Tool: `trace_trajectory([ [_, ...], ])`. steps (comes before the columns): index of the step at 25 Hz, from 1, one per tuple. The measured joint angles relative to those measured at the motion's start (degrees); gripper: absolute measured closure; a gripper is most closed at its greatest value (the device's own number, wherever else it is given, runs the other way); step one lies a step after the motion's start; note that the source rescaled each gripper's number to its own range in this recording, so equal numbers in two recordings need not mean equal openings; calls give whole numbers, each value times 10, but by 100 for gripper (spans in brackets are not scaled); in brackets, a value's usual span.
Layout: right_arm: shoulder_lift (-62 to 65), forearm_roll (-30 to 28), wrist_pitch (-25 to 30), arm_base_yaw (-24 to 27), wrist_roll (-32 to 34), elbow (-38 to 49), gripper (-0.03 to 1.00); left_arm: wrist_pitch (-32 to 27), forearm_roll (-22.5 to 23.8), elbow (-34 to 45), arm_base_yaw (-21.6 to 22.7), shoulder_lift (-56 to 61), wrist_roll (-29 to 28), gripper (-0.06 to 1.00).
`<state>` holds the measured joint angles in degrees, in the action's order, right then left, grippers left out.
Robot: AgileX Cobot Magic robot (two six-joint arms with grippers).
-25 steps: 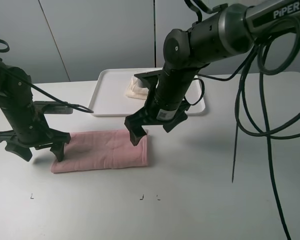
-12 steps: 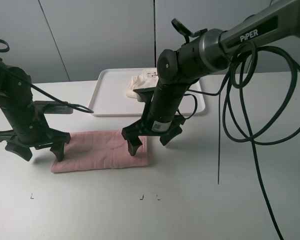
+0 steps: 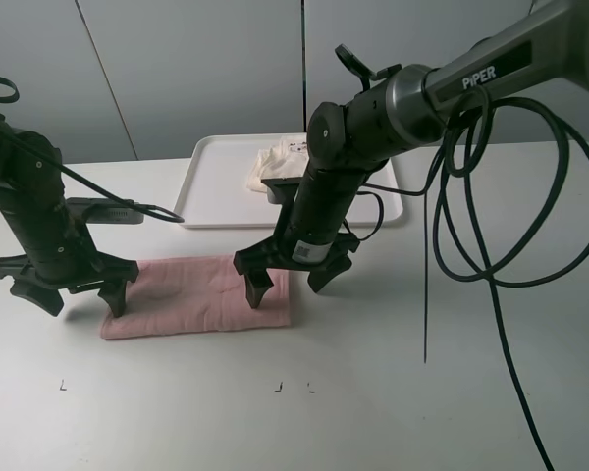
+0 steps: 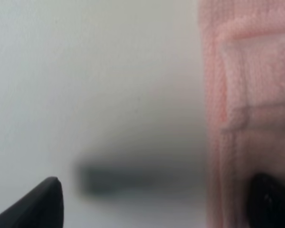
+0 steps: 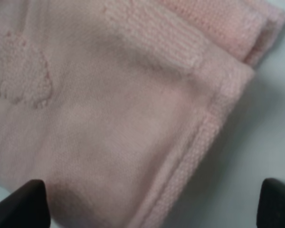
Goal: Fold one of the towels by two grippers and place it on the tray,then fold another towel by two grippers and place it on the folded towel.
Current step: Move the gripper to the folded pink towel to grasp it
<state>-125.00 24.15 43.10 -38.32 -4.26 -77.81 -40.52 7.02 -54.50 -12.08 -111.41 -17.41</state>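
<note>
A pink towel, folded into a long strip, lies flat on the white table. My left gripper is open and straddles the strip's left end; in the left wrist view one fingertip is over the towel's edge and the other over bare table. My right gripper is open and low over the strip's right end; the right wrist view shows the towel's corner between its fingertips. A cream towel lies bunched on the white tray behind.
The right arm's black cables hang over the table's right side. Small black marks sit on the table near the front edge. A grey wall stands behind the tray.
My right gripper has come down and slightly left, closer to the pink towel's right end. The left gripper and the towel have not moved.
</note>
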Motion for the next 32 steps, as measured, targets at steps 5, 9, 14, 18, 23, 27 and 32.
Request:
trace_trajectory([
  [5, -2, 6, -7, 0, 0, 0, 9, 1, 0, 0, 0, 0, 0, -5],
  [9, -3, 6, -8, 0, 0, 0, 14, 1, 0, 0, 0, 0, 0, -5],
  [14, -3, 6, -17, -7, -1, 0, 21, 2, 1, 0, 0, 0, 8, -5],
  [18, -4, 3, -34, -17, 2, 0, 39, 2, 1, 0, 0, 0, 11, -5],
  [23, -5, -24, -54, -17, 19, 0, 90, 3, 1, 0, 0, 0, 11, -5],
  [27, -6, -25, -67, -21, 20, 0, 97, 3, 1, 0, 0, 0, 11, -5],
  [32, -6, -25, -69, -31, 19, 0, 97, 3, 1, 0, 0, 0, 11, -5],
])
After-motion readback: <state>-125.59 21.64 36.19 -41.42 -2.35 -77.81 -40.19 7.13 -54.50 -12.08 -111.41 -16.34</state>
